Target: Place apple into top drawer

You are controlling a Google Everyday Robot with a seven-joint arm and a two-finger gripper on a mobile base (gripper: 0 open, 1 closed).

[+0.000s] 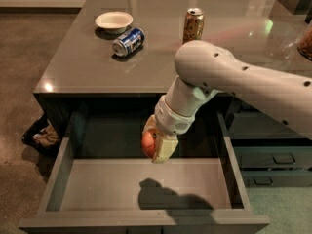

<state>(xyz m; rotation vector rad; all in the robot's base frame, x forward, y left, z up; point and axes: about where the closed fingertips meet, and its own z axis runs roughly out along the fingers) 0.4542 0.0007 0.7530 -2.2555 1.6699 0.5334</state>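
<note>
Gripper (157, 146): clamped on apple (148, 144), suspended above open top drawer (146, 184) floor. Remaining: lower, release.

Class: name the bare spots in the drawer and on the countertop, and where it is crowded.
Top drawer: floor bare wall to wall, under the gripper holding the apple. Countertop: front strip bare; crowded at the back by the bowl, blue can and gold can.

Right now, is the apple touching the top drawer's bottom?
Apart. Camera view: the pincer holds the apple above the top drawer, its shadow lying separately below.
</note>
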